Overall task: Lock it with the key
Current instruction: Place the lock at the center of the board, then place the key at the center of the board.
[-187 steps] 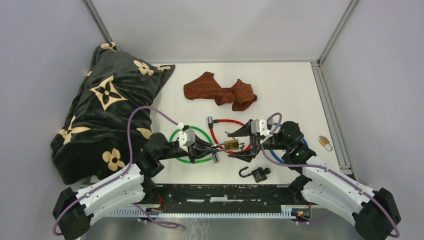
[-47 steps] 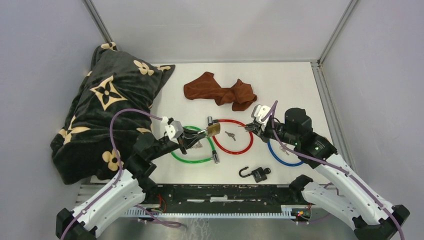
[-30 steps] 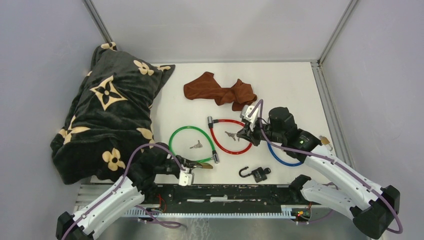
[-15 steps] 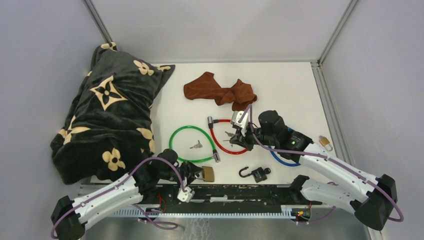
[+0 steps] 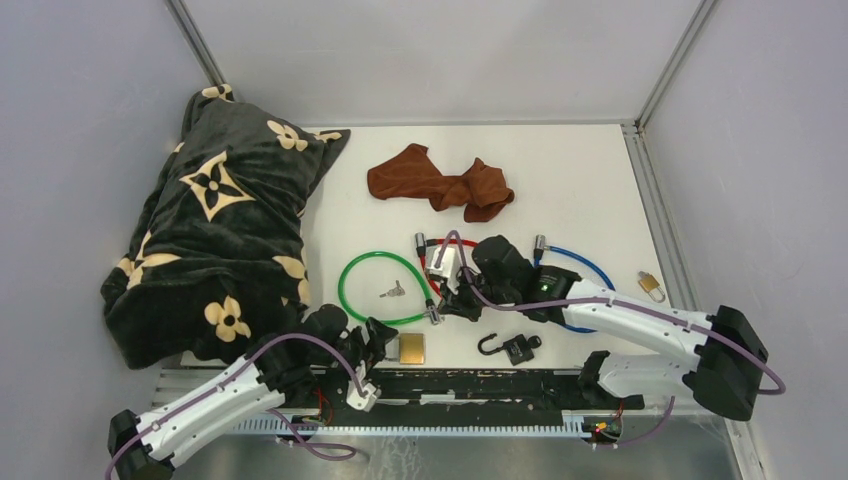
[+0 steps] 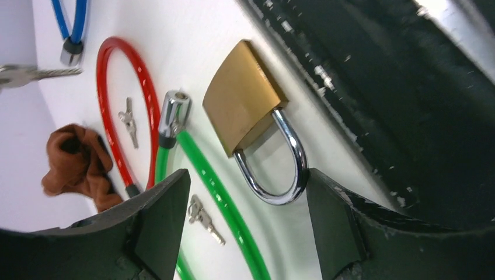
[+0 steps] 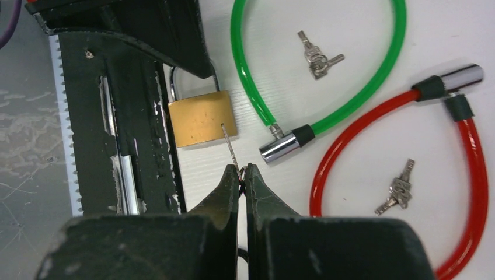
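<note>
Left wrist: padlock [image 6: 242,102] lies between the parted left gripper [image 6: 248,201].

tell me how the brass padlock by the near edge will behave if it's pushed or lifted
The brass padlock looks solid metal, so probably rigid and heavy for its size. Lying flat on the table, it should slide rather than roll or tip. Its polished shackle may be slippery to pinch.

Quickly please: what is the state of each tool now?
Left tool: open, holding nothing, brass padlock lying free.
Right tool: closed, holding the key.
</note>
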{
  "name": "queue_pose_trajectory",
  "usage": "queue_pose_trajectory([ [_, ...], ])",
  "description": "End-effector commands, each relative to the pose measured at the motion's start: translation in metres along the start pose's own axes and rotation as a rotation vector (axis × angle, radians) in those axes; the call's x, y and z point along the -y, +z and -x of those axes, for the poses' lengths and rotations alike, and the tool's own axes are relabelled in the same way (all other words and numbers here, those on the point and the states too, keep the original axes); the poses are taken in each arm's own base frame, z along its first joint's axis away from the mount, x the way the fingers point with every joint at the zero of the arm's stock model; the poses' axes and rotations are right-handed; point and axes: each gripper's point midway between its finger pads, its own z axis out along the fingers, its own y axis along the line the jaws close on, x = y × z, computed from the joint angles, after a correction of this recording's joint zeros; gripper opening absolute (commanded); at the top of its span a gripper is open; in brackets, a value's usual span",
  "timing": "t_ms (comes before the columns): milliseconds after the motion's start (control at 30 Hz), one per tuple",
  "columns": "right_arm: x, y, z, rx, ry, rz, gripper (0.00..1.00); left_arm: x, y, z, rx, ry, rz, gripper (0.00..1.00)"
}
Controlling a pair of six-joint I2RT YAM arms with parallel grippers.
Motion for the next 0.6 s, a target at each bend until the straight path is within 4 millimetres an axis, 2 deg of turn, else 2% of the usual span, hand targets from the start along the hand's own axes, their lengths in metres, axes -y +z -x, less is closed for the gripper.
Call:
queue_pose_trajectory([
  [0, -0.006, 0.016, 0.028, 0.042, -0.019, 0.009, 0.00, -0.041, -0.020, -0.009, -0.105, 0.037, 0.154, 0.79],
  [100, -0.019, 0.031, 0.029, 0.036, -0.020, 0.059, 0.00, -0.068, -0.038, -0.002, -0.084, -0.102, 0.291, 0.80],
  [233, -0.033, 0.049, 0.032, 0.049, -0.011, 0.114, 0.00, -0.096, -0.063, 0.018, 0.022, -0.314, 0.441, 0.80],
  [433, -0.043, 0.066, 0.032, 0.045, 0.000, 0.153, 0.00, -0.114, -0.087, 0.027, 0.120, -0.538, 0.597, 0.80],
  [533, -0.048, 0.078, 0.038, 0.073, 0.027, 0.173, 0.00, -0.150, -0.118, 0.030, 0.246, -0.769, 0.830, 0.80],
  [567, -0.048, 0.084, 0.039, 0.077, 0.040, 0.172, 0.00, -0.168, -0.136, 0.030, 0.308, -0.833, 0.953, 0.80],
])
